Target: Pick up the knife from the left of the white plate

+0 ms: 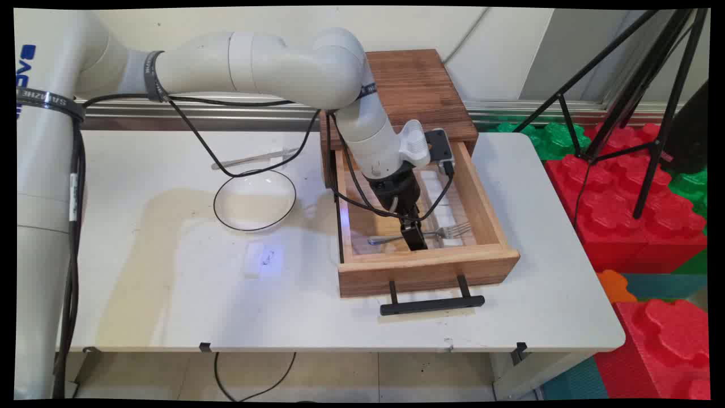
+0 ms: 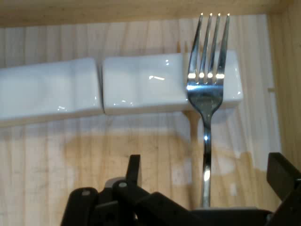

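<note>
1. The gripper (image 1: 416,241) is down inside the open wooden drawer (image 1: 487,209), near its front wall, above the fork (image 1: 447,232).
2. Hand view: the fingers (image 2: 282,176) stand apart, one on each side of the fork's (image 2: 206,141) handle. No contact with the handle is visible; its lower end disappears behind the black linkage.
3. The fork lies propped up at its tine end. Its tines rest on top of a white rectangular rest (image 2: 141,84), and a second white rest (image 2: 47,92) sits end to end with the first.
4. Main view: the fork lies crosswise in the drawer, tines toward the right wall, with the white rests (image 1: 439,192) running back from them.
5. The drawer is pulled out of a dark wooden cabinet (image 1: 419,85); its black bar handle (image 1: 431,305) faces the table's near edge.
6. On the white table (image 1: 555,272), left of the drawer: a white bowl (image 1: 255,199) with a thin black rim and, behind it, a pale utensil (image 1: 255,158), too faint to identify.
7. Right of the table: red and green foam blocks (image 1: 640,187) and a black tripod (image 1: 651,79).
</note>
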Tool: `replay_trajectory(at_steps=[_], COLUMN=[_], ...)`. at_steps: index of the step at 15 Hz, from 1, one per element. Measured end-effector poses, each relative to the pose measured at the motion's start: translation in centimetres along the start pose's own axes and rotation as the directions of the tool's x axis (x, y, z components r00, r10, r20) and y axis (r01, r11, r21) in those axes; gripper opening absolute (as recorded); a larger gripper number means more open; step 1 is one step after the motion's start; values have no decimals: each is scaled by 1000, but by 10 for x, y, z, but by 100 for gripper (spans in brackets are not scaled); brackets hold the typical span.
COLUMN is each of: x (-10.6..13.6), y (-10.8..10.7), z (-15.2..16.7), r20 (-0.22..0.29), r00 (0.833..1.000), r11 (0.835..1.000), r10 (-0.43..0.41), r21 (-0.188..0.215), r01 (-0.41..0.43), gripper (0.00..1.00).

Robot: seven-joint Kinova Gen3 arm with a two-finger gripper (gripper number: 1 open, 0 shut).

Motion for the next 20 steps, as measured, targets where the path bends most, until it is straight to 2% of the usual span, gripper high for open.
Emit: replay_trajectory(at_steps=[5, 11, 15, 20], x=[-3, -3, -7, -25], y=[3, 4, 5, 8], z=[-13, -44, -78, -126], r20=[-8, -42, -64, -71], r00=[1000, 999, 998, 997], r11=[999, 998, 996, 996], r10=[-23, -24, -16, -15], r21=[31, 63, 82, 91], r01=[23, 27, 21, 21], gripper=[100, 100, 100, 100])
